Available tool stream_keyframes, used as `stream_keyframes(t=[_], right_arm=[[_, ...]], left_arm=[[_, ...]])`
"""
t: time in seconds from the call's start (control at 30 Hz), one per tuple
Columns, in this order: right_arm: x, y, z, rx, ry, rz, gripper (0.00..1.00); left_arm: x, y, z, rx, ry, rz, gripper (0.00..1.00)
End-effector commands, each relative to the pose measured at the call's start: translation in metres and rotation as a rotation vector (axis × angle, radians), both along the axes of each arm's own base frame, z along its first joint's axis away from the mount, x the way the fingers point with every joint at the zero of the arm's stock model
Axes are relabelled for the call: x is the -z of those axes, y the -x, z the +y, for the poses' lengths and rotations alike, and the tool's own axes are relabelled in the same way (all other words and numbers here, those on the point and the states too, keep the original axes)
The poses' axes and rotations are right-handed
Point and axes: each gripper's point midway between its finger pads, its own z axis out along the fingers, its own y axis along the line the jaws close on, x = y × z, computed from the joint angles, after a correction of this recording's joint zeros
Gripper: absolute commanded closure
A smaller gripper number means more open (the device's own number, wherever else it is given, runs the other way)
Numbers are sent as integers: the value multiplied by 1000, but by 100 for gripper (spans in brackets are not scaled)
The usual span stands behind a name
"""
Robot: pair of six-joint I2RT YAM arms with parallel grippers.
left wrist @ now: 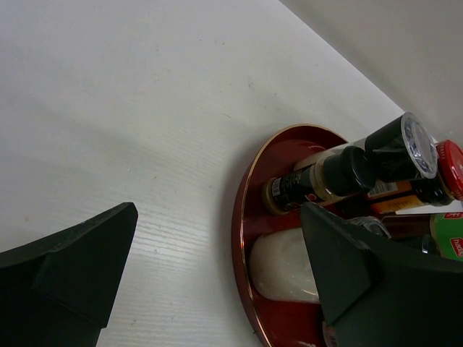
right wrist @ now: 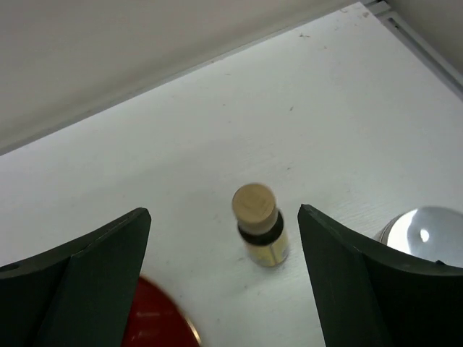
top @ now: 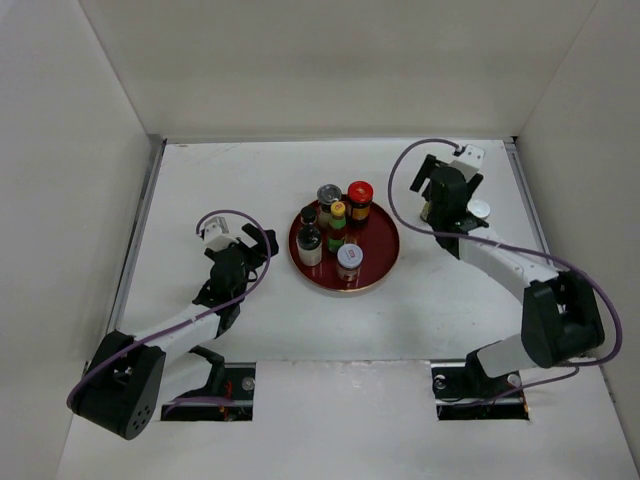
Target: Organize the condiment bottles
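Observation:
Several condiment bottles stand on a round red tray (top: pixel 382 262): a red-lidded dark jar (top: pixel 360 200), a silver-topped shaker (top: pixel 329 197), a yellow-capped green bottle (top: pixel 338 224), a dark black-capped bottle (top: pixel 309 236) and a silver-lidded jar (top: pixel 349 262). My left gripper (top: pixel 262 243) is open and empty just left of the tray; its view shows it (left wrist: pixel 218 217) facing the tray rim (left wrist: pixel 242 238) and a white bottle (left wrist: pixel 286 267). My right gripper (right wrist: pixel 223 213) is open above a small tan-capped yellow bottle (right wrist: pixel 259 224) standing on the table, right of the tray.
A silver-capped container (top: pixel 479 209) stands on the table right of the right gripper and shows in the right wrist view (right wrist: pixel 427 235). White walls enclose the table at the back and both sides. The tray edge (right wrist: pixel 155 318) lies below-left of the right fingers.

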Motion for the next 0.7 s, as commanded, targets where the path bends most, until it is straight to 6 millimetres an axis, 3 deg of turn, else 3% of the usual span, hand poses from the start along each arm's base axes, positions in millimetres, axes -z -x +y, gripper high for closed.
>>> stream_keyframes(t=[0.0,0.13,0.4,0.53,0.6,0.67], right_arm=[[-14,-25,-11,-7,10,4,12],[9,-43,-5,-65,9,95,15],[44,-43,-12,-29,4,177,23],[46,-45,-13,-18,-2,165,53],[35,-48,-14,-8,1,126,65],[15,-49,-18,6,13,73,70]], left_arm=[[-15,-4,-4,8,32,-55,1],[-15,-3,-4,8,32,-57,1],[-12,-4,-4,7,30,-48,1],[-15,-4,-6,13,34,-55,1],[-14,-5,-4,9,34,-54,1],[-14,-4,-4,9,35,-55,1]])
